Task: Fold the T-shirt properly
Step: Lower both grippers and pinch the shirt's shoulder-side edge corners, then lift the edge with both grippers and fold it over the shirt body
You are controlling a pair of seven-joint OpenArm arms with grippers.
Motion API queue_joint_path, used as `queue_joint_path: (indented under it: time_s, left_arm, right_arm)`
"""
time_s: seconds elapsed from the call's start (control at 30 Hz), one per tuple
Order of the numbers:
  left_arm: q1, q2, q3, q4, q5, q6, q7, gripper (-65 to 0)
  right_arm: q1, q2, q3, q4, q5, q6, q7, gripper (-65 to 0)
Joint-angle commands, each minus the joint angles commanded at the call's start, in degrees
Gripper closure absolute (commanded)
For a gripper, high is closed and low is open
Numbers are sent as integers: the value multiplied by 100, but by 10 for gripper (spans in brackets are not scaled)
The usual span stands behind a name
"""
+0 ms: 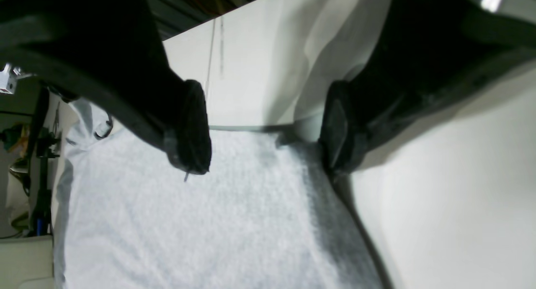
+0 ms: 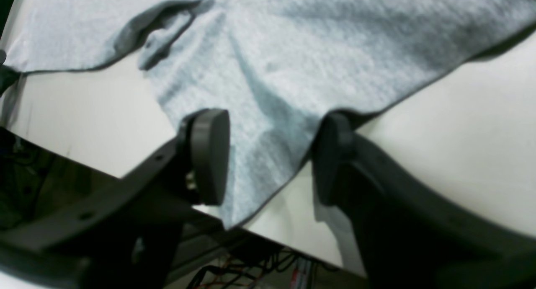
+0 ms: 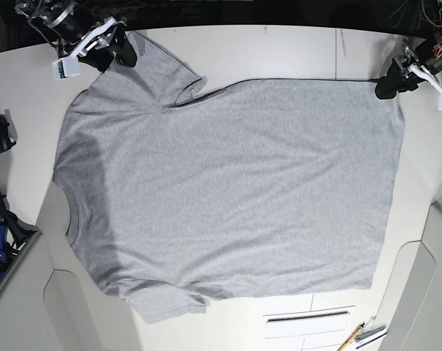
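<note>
right gripper (image 3: 118,50): jaws wide apart, straddling the sleeve edge of the T-shirt (image 3: 228,190), nothing clamped | T-shirt: spread flat, plain side up, on the white table (image 3: 294,51) | left gripper (image 3: 390,82): jaws wide apart at the T-shirt's hem corner, gripping nothing
</note>
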Motion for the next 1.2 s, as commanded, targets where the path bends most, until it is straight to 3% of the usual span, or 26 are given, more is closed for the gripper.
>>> queue_joint_path:
  time_s: [0.2, 0.27, 0.37, 0.43, 0.47, 0.6, 0.73, 0.87, 1.2]
  left_arm:
    - [-9, -4, 195, 0, 4, 0, -227, -450]
    - [-37, -2, 195, 0, 24, 0, -269, -412]
    - [-35, -2, 195, 0, 20, 0, -348, -205]
    - [-33, -2, 195, 0, 20, 0, -592, -55]
    - [-33, -2, 195, 0, 20, 0, -737, -10]
    - [-35, -2, 190, 0, 22, 0, -1239, 0]
    - [-44, -4, 190, 0, 98, 0, -1202, 0]
    - [-179, -4, 179, 0, 361, 0, -1158, 0]
    - [-299, -7, -688, 433, 264, 0, -981, 0]
  right_arm:
    - [114, -221, -17, 0, 9, 0, -2, -317]
    - [140, -260, -20, 0, 7, 0, -22, -316]
    - [142, -264, -22, 0, -20, 9, -20, -224]
    - [157, -267, -20, 0, -105, 68, -15, -139]
    - [157, -267, -22, 0, -107, 66, 35, -105]
    - [157, -267, -20, 7, -103, 66, 136, 0]
    - [157, -267, -20, 11, -101, 79, 133, 0]
    - [190, -267, -20, 66, -101, 422, 129, 0]
    - [153, -264, 267, 896, -96, 420, -214, 0]
